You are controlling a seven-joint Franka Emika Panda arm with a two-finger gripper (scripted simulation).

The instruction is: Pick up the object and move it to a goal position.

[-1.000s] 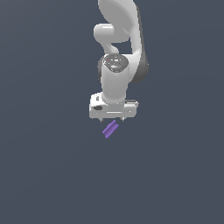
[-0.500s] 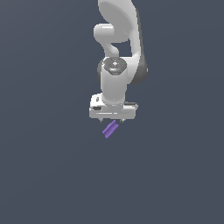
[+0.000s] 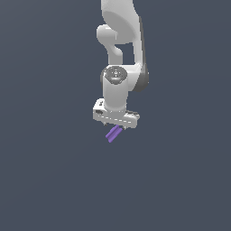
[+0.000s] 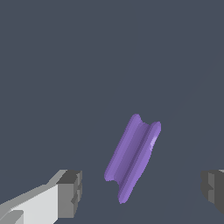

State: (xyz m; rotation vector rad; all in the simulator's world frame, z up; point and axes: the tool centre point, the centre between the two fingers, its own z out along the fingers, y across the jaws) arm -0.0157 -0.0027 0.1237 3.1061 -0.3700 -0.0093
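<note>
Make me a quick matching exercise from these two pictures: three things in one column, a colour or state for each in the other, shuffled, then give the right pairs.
Things:
1. block
2. gripper
3. robot arm

Descriptions:
A. white, reaching down from above
B. purple, grooved lengthwise
C. open, fingers apart on either side of the block

Pairs: 1-B, 2-C, 3-A

place: simulator render | evidence: flat dark grey-blue backdrop [image 3: 45, 180]; smooth, untextured shading

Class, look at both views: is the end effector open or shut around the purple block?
Open. In the wrist view the fingers stand wide apart, and the purple block lies between them, touching neither. End effector.
</note>
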